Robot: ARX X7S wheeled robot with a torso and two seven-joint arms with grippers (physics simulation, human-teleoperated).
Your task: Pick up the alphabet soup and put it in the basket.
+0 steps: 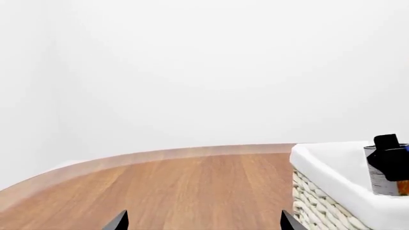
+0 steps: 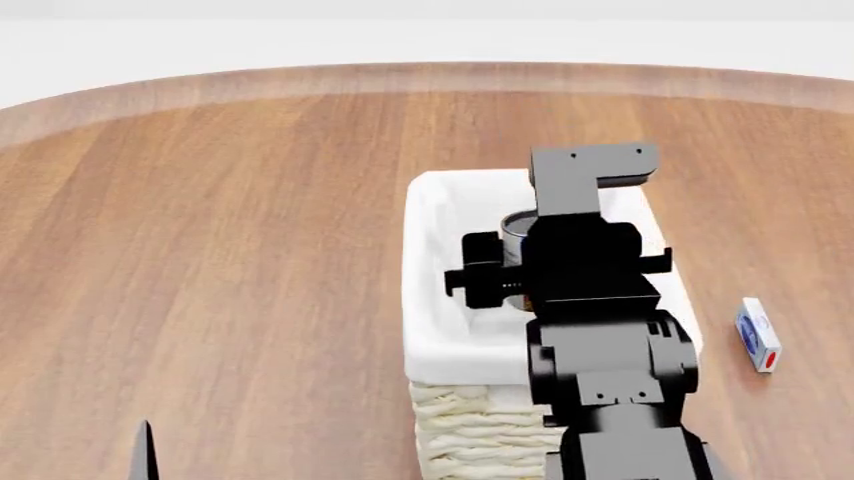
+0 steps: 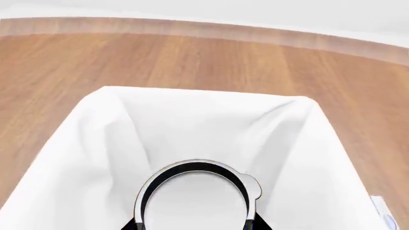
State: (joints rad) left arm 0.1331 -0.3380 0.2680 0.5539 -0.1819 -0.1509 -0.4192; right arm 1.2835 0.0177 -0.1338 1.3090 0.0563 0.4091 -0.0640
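The cream wicker basket point(image 2: 441, 300) with a white liner stands on the wooden table; it also shows in the left wrist view point(image 1: 332, 177) and in the right wrist view point(image 3: 102, 143). My right gripper point(image 2: 514, 272) hangs over the basket's opening, shut on the alphabet soup point(image 3: 195, 196), whose white top fills the space between the fingers. The can point(image 1: 383, 178) shows low in the basket's mouth, its grey-blue side just above the liner rim. My left gripper point(image 1: 203, 224) is open and empty over bare wood to the left of the basket.
A small white box with blue and red marks point(image 2: 758, 335) lies on the table right of the basket. The table's curved far edge point(image 2: 427, 78) meets a white wall.
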